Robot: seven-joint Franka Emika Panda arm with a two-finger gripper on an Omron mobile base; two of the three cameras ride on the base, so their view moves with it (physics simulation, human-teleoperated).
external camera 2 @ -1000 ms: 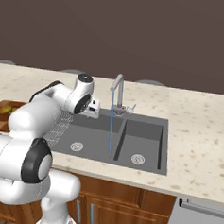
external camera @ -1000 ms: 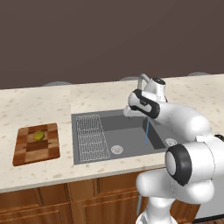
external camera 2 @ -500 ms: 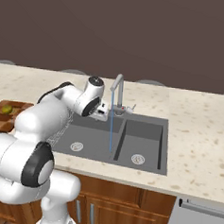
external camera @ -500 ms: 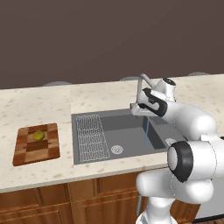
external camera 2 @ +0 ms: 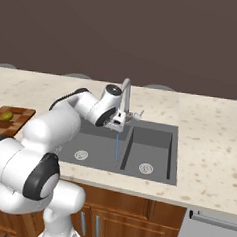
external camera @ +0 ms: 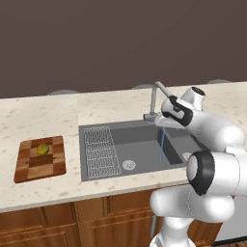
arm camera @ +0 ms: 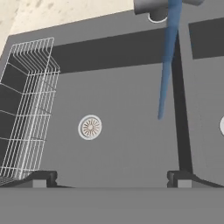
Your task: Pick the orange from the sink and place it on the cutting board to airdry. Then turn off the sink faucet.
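One long speckled counter (external camera: 58,113) carries everything, set against a dark wall. Sunk into it is the sink (external camera: 140,147), a dark grey double basin with a wire-grid drainer (external camera: 101,150) along its left side and a round silver drain (external camera: 129,165) in the larger bowl (the hand view shows the same drain (arm camera: 90,127) beside the wire grid (arm camera: 26,109)). Left of the sink, well apart from it, the cutting board (external camera: 40,157) lies flat on the counter, checkered in light and dark brown. The faucet (external camera: 155,99) stands at the back rim of the sink, its gooseneck arching forward, and a thin blue stream of water (external camera: 161,143) falls from it into the basin. The gripper (external camera: 161,121) hangs over the sink just beside the faucet's base; in the hand view its two dark fingertips (arm camera: 40,179) sit far apart, spread wide with nothing between them. Smallest of all, the orange (external camera: 43,149) rests on the cutting board, near its middle, yellow-green in colour.
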